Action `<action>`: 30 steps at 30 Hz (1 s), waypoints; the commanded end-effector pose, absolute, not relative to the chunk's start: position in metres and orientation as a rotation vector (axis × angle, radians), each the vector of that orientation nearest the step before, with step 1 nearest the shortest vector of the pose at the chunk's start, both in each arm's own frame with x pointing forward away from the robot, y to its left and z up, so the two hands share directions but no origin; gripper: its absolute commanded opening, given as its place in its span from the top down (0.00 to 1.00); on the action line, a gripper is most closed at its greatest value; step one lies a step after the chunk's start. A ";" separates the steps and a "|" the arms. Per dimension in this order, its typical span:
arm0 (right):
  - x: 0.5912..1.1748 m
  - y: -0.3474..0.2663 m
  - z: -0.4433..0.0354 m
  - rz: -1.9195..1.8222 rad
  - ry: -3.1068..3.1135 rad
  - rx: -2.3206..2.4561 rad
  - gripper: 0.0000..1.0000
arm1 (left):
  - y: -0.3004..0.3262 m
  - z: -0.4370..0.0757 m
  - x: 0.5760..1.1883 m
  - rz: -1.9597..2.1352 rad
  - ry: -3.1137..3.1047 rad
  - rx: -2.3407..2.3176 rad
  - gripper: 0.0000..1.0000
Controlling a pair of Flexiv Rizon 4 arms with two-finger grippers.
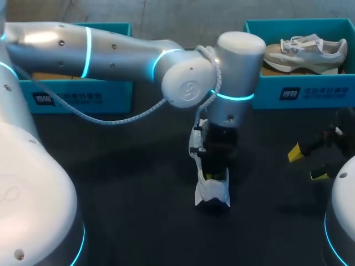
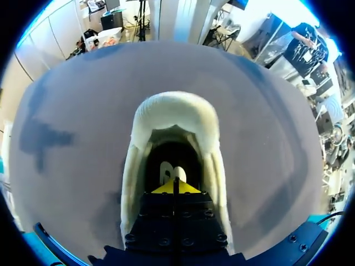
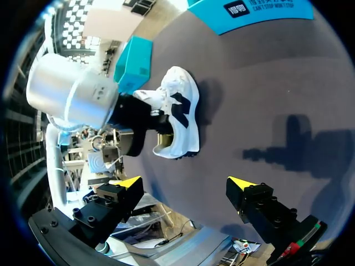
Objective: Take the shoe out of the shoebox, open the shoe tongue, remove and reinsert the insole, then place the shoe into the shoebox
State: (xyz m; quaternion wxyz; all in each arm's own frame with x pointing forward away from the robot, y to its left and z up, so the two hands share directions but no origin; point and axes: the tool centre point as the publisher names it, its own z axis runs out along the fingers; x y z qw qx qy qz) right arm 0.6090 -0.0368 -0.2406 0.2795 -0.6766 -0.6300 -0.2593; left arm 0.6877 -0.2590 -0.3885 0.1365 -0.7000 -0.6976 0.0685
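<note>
A robotics lab: a pale left arm (image 1: 111, 52) and right arm (image 1: 344, 227), ringed in blue light, flank a dark table (image 1: 127, 177) with a teal left shoebox (image 1: 77, 97) and right shoebox (image 1: 302, 91) along its far edge.

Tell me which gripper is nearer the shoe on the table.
Left. The left gripper is inside the opening of the shoe, fingers together. The right gripper is open, off to one side of the shoe and apart from it.
</note>
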 end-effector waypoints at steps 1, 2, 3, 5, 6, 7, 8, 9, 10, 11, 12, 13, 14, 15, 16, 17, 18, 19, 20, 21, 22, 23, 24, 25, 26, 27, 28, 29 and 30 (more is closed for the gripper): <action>0.607 -0.037 -0.240 -0.695 -1.689 -1.820 0.00 | -0.248 -0.381 0.683 0.275 -2.092 -2.075 1.00; 0.607 -0.037 -0.240 -0.695 -1.689 -1.820 0.00 | -0.250 -0.383 0.682 0.289 -2.089 -2.072 1.00; 0.607 -0.037 -0.240 -0.695 -1.689 -1.820 0.00 | -0.252 -0.386 0.681 0.292 -2.089 -2.072 1.00; 0.607 -0.037 -0.240 -0.695 -1.689 -1.820 0.00 | -0.256 -0.393 0.680 0.296 -2.095 -2.071 1.00; 0.607 -0.037 -0.240 -0.695 -1.689 -1.820 0.00 | -0.258 -0.396 0.680 0.302 -2.102 -2.063 1.00; 0.607 -0.037 -0.240 -0.695 -1.689 -1.820 0.00 | -0.259 -0.399 0.680 0.303 -2.108 -2.059 1.00; 0.607 -0.037 -0.240 -0.695 -1.689 -1.820 0.00 | -0.261 -0.402 0.680 0.314 -2.113 -2.054 1.00; 0.607 -0.037 -0.240 -0.695 -1.689 -1.820 0.00 | -0.262 -0.405 0.681 0.314 -2.117 -2.052 1.00; 0.607 -0.037 -0.240 -0.695 -1.689 -1.820 0.00 | -0.264 -0.408 0.681 0.306 -2.123 -2.050 1.00; 0.607 -0.037 -0.240 -0.695 -1.689 -1.820 0.00 | -0.265 -0.411 0.681 0.306 -2.124 -2.050 1.00; 0.607 -0.037 -0.240 -0.695 -1.689 -1.820 0.00 | -0.266 -0.412 0.681 0.295 -2.124 -2.045 1.00; 0.607 -0.037 -0.240 -0.695 -1.689 -1.820 0.00 | -0.266 -0.412 0.681 0.295 -2.124 -2.045 1.00; 0.607 -0.037 -0.240 -0.695 -1.689 -1.820 0.00 | -0.266 -0.412 0.681 0.295 -2.124 -2.045 1.00; 0.607 -0.037 -0.240 -0.695 -1.689 -1.820 0.00 | -0.269 -0.419 0.682 0.265 -2.118 -2.041 1.00; 0.607 -0.037 -0.240 -0.695 -1.689 -1.820 0.00 | -0.270 -0.420 0.682 0.259 -2.116 -2.043 1.00; 0.607 -0.037 -0.240 -0.695 -1.689 -1.820 0.00 | -0.271 -0.421 0.682 0.255 -2.112 -2.043 1.00; 0.607 -0.037 -0.240 -0.695 -1.689 -1.820 0.00 | -0.271 -0.421 0.682 0.251 -2.108 -2.043 1.00; 0.607 -0.037 -0.240 -0.695 -1.689 -1.820 0.00 | -0.271 -0.421 0.682 0.248 -2.107 -2.044 1.00; 0.607 -0.037 -0.240 -0.695 -1.689 -1.820 0.00 | -0.271 -0.421 0.682 0.247 -2.105 -2.046 1.00; 0.607 -0.037 -0.240 -0.695 -1.689 -1.820 0.00 | -0.270 -0.419 0.681 0.247 -2.103 -2.049 1.00; 0.607 -0.037 -0.240 -0.695 -1.689 -1.820 0.00 | -0.270 -0.415 0.682 0.249 -2.103 -2.054 1.00; 0.607 -0.037 -0.240 -0.695 -1.689 -1.820 0.00 | -0.269 -0.411 0.682 0.254 -2.107 -2.060 1.00; 0.607 -0.037 -0.240 -0.695 -1.689 -1.820 0.00 | -0.268 -0.407 0.684 0.260 -2.112 -2.065 1.00; 0.607 -0.037 -0.240 -0.695 -1.689 -1.820 0.00 | -0.267 -0.402 0.685 0.261 -2.118 -2.072 1.00; 0.607 -0.037 -0.240 -0.695 -1.689 -1.820 0.00 | -0.266 -0.398 0.685 0.261 -2.125 -2.080 1.00; 0.607 -0.037 -0.240 -0.695 -1.689 -1.820 0.00 | -0.265 -0.393 0.687 0.266 -2.134 -2.085 1.00; 0.607 -0.037 -0.240 -0.695 -1.689 -1.820 0.00 | -0.264 -0.388 0.688 0.268 -2.138 -2.090 1.00; 0.607 -0.037 -0.240 -0.695 -1.689 -1.820 0.00 | -0.263 -0.383 0.689 0.267 -2.147 -2.101 1.00; 0.607 -0.037 -0.240 -0.695 -1.689 -1.820 0.00 | -0.263 -0.378 0.689 0.268 -2.150 -2.106 1.00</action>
